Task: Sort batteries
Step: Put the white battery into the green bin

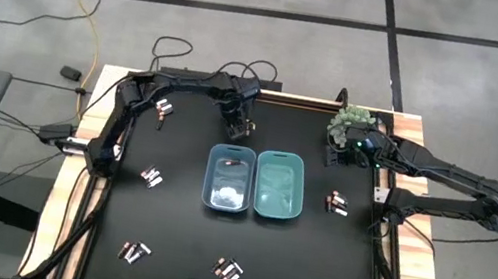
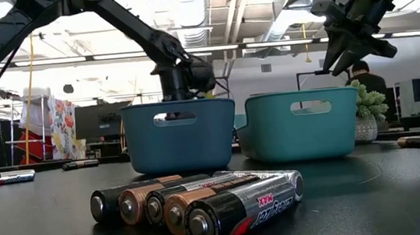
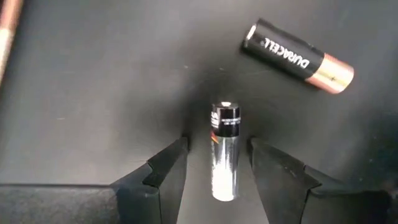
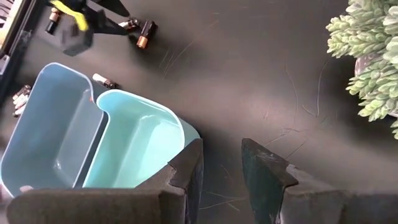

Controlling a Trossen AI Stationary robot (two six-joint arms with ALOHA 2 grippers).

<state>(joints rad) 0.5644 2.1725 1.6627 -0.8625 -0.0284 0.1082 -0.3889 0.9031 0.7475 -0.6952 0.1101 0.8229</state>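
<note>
A: Where is the left gripper now?

B: Its two fingers stand apart, straddling a silvery battery that lies on the black table. Neither finger touches it yet, so nothing is gripped. In the high view this gripper sits above centre, just beyond the blue bin.

A: Anything close by?

B: A black copper-ended battery lies at the upper right of the left wrist frame, apart from the silvery one.

A: How should the pinch go?

B: I'd judge it wants to come down with the cell centred between the fingers and close across the body, not near the cap. A round cell could roll or squirt out of an off-centre squeeze.

A: And the right gripper?

B: Parted and empty, raised in the upper right of the high view beside the potted plant, with the teal bin ahead of it.

A: The other batteries?

B: Small clusters are scattered over the table. One row lies at lower centre of the low view, and a cluster lies right of the teal bin in the high view.
</note>
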